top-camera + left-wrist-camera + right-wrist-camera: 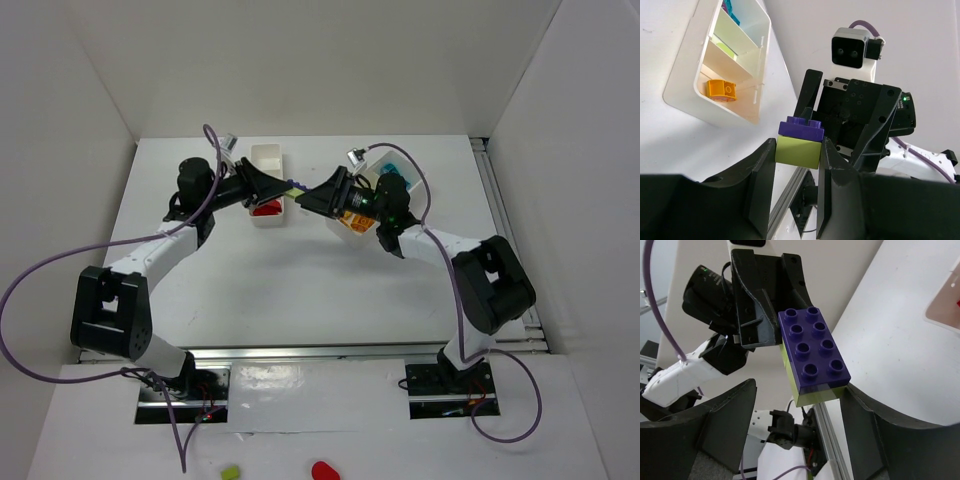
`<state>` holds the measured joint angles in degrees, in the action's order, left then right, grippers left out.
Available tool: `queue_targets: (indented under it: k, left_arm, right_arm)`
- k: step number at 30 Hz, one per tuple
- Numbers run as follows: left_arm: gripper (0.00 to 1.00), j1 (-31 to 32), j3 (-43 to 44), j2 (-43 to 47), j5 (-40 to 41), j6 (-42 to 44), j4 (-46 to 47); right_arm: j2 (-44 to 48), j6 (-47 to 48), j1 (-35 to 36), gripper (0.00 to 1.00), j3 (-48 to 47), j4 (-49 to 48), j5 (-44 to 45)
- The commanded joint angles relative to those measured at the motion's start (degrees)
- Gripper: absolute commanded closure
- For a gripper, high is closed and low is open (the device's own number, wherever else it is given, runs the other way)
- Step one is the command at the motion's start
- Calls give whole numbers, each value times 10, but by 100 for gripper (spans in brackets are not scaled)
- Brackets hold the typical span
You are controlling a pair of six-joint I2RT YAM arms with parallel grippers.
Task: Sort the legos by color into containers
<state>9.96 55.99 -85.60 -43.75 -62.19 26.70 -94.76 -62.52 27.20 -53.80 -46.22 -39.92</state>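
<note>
A purple brick (297, 186) stacked on a lime-yellow brick (797, 152) hangs in the air between the two grippers. My left gripper (798, 150) is shut on the lime-yellow half, and it shows in the top view (278, 186). My right gripper (799, 390) is open, its jaws wide around the stack's other end (812, 347), and the right finger touches the lime edge. The slim white tray (268, 160) holds a red brick (266, 208). The wider tray (687, 100) holds an orange brick (721, 89), a lime brick (727, 49) and a cyan brick (731, 10).
The wider tray (398, 158) sits at the back right under the right arm. White walls close in the table on three sides. A metal rail (505, 230) runs along the right edge. A lime piece (231, 471) and a red piece (323, 469) lie off the table in front.
</note>
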Motion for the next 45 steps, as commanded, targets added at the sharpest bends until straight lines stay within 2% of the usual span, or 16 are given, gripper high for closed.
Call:
queue_targets:
  k: [1,6,12,16,21,22,23,25,26,27,30,38,39,41,42,45]
  left_arm:
    - [100,-6,-1,2,-9,-14,34]
    - [100,-12,-6,7,-9,-19,39]
    - [100,-12,-11,7,-14,-19,45]
    - [100,-12,-11,7,-14,-19,45]
    - [100,-12,-17,7,-14,-19,45]
    - [100,-12,-17,7,-14,-19,45]
    - [100,-12,-17,7,-14,-19,45]
    - [100,-12,-17,7,-14,-19,45]
    - [100,-12,-17,7,-14,-19,45]
    - [100,-12,-17,7,-14,-19,45]
    - [100,-17,-11,7,-14,-19,45]
    - [100,-27,6,2,-14,-24,37]
    - [100,-27,11,2,-9,-18,28]
    - [100,-35,11,2,-4,-13,6]
    - [100,-41,11,-3,1,-7,-1]
    - [100,-46,23,-11,9,14,-46]
  right_arm:
    - [-14,-35,-5,26,11,-104,1]
    - [-26,-55,-10,35,11,-128,-4]
    - [-46,-70,-10,35,16,-162,-4]
    - [-65,-82,-10,39,3,-174,-4]
    - [-65,-82,-10,56,3,-174,-3]
    - [-65,-76,-10,65,3,-161,-3]
    - [-60,-60,-10,67,3,-151,-3]
    - [-52,-25,0,71,-14,-71,-3]
    - [-36,31,6,72,-22,-31,14]
    - [-28,60,11,73,-38,53,26]
    - [-10,144,27,73,-60,164,58]
    - [33,171,24,75,-39,240,58]
    - [59,200,19,75,-39,266,75]
    - [89,257,1,75,-51,382,128]
    - [119,310,-4,75,-51,422,222]
    - [152,342,-52,75,-56,495,315]
